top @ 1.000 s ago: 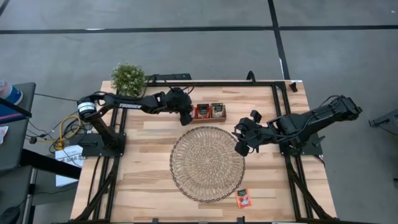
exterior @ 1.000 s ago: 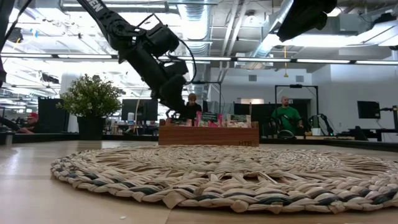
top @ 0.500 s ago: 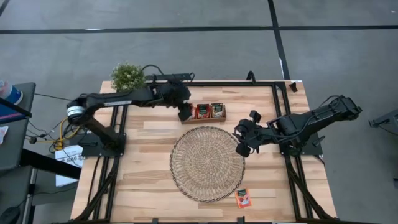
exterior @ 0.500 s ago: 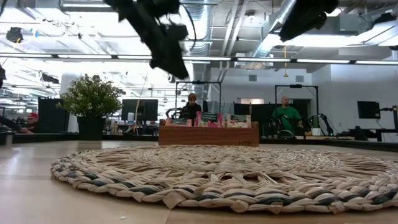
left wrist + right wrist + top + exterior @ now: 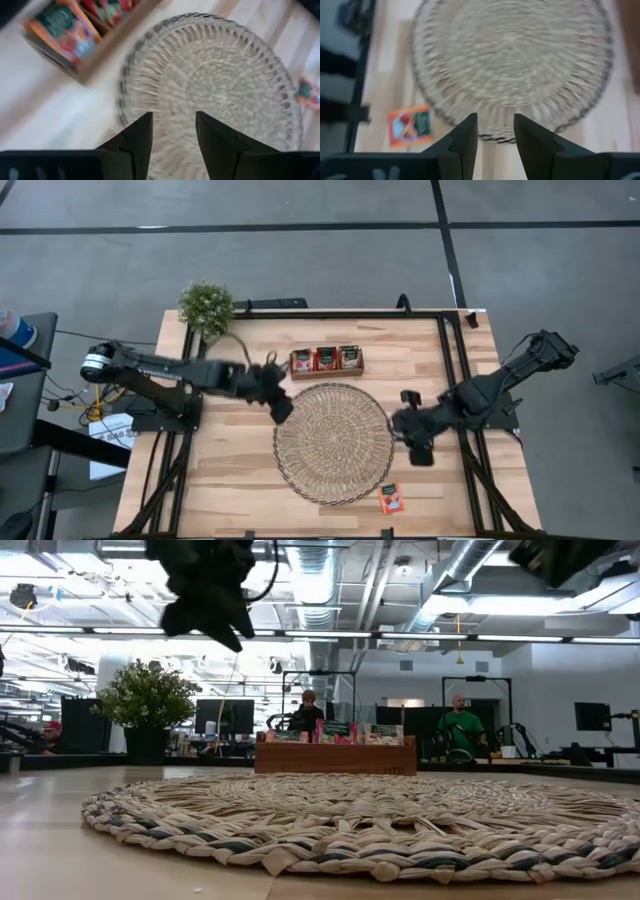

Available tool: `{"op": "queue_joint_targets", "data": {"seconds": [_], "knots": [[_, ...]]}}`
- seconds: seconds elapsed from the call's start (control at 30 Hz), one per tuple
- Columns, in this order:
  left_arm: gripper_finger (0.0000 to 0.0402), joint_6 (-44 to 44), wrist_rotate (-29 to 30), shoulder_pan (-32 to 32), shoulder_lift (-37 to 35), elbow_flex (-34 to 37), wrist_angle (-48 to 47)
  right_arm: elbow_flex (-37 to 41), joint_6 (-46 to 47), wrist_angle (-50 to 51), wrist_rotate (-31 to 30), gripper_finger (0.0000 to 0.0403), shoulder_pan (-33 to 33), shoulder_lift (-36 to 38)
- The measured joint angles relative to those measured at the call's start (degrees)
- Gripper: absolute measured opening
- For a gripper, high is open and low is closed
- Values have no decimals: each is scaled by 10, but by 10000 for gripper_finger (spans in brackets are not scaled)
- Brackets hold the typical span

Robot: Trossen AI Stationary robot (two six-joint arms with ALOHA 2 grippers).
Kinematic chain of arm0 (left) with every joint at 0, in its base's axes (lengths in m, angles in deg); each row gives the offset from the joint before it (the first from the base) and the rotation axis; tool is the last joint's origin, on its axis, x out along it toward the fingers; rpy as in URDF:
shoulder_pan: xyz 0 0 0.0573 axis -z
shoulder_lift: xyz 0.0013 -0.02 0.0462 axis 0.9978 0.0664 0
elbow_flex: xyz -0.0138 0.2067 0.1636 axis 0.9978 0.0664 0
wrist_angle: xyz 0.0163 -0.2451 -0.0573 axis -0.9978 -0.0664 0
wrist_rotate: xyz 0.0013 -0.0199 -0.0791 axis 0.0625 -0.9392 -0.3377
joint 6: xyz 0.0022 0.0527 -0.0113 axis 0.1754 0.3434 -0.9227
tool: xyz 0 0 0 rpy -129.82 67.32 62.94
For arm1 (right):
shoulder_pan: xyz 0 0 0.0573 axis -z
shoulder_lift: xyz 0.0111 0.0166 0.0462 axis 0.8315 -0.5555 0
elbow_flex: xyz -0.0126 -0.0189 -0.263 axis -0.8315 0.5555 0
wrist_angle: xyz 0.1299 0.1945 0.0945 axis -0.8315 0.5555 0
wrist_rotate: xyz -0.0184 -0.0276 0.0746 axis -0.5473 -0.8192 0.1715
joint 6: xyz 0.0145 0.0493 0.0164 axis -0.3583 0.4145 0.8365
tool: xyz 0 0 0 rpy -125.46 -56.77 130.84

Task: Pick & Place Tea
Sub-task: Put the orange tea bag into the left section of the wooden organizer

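One red-orange tea sachet lies flat on the table near the front edge, right of the round woven mat; it also shows in the right wrist view. More tea sachets stand in the wooden tray behind the mat. My left gripper hangs open over the mat's left rim, nothing between its fingers. Beside the mat's right rim, my right gripper is open and empty, above and behind the loose sachet.
A potted plant stands at the table's far left corner. In the low view the tray stands beyond the mat, and people sit in the room behind. Bare wood lies left of the mat and along the front edge.
My left gripper has risen from the tray's left end and swung toward the table's near left, rolling as it went, to the mat's left rim; the tray's left compartment now shows. My right gripper has moved toward the near edge and turned. Neither has shut.
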Motion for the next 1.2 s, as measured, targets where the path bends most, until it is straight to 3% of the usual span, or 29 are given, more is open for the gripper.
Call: {"op": "queue_joint_targets", "data": {"seconds": [0.2, 0.33, 0.47, 0.6, 0.87, 1.2], "knots": [[142, -148, 95, 116, 0, 79, 121, 0, -31, -10, 0, 118, -70, -15], [142, -220, 186, 187, 0, 116, 129, 0, -14, -32, 6, 118, -101, -68], [142, -232, 223, 238, 0, 137, 129, 0, 19, -59, 16, 118, -125, -143], [142, -223, 228, 271, 0, 151, 129, 0, 59, -93, 25, 118, -134, -215], [142, -222, 229, 305, 0, 160, 125, -12, 98, -135, 106, 118, -136, -328], [142, -218, 230, 307, 0, 160, 128, -19, 131, -137, 105, 118, -140, -356]]}}
